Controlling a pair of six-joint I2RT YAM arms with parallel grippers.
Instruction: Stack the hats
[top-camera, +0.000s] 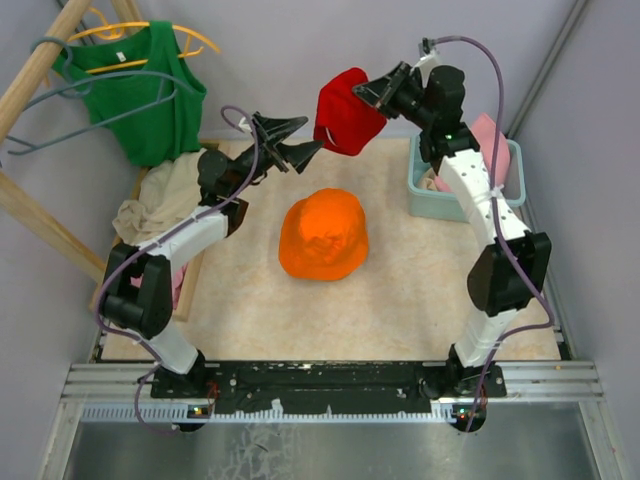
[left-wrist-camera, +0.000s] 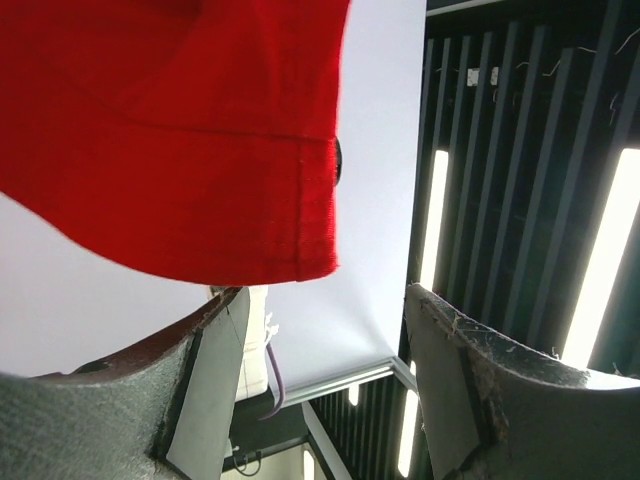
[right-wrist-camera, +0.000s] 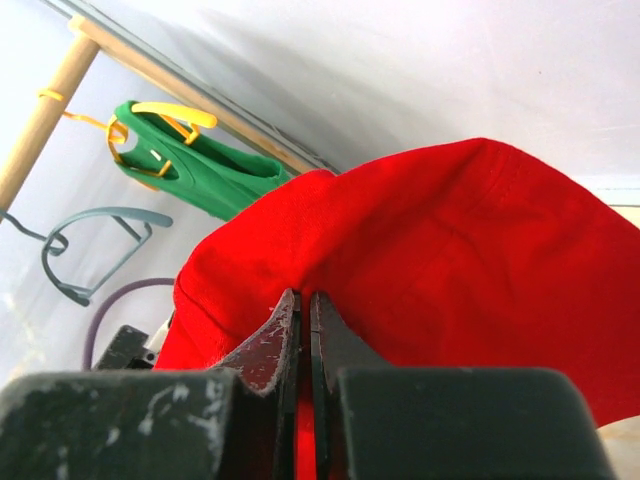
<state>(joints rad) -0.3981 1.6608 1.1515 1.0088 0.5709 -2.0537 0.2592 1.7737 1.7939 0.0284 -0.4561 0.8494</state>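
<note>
An orange hat (top-camera: 322, 235) lies crown up in the middle of the mat. My right gripper (top-camera: 372, 92) is shut on the red hat (top-camera: 345, 110) and holds it in the air behind the orange hat. In the right wrist view my gripper (right-wrist-camera: 305, 300) pinches the red hat's fabric (right-wrist-camera: 450, 260). My left gripper (top-camera: 300, 142) is open and empty, raised just left of the red hat. In the left wrist view the red hat (left-wrist-camera: 180, 130) hangs just above the fingers (left-wrist-camera: 215, 350). I cannot pick out the pink and beige hats.
A green tank top (top-camera: 150, 85) hangs on a yellow hanger at the back left and shows in the right wrist view (right-wrist-camera: 190, 165). A beige cloth heap (top-camera: 160, 200) lies at the left. A teal bin (top-camera: 440, 195) with pink cloth (top-camera: 490, 135) stands at the right.
</note>
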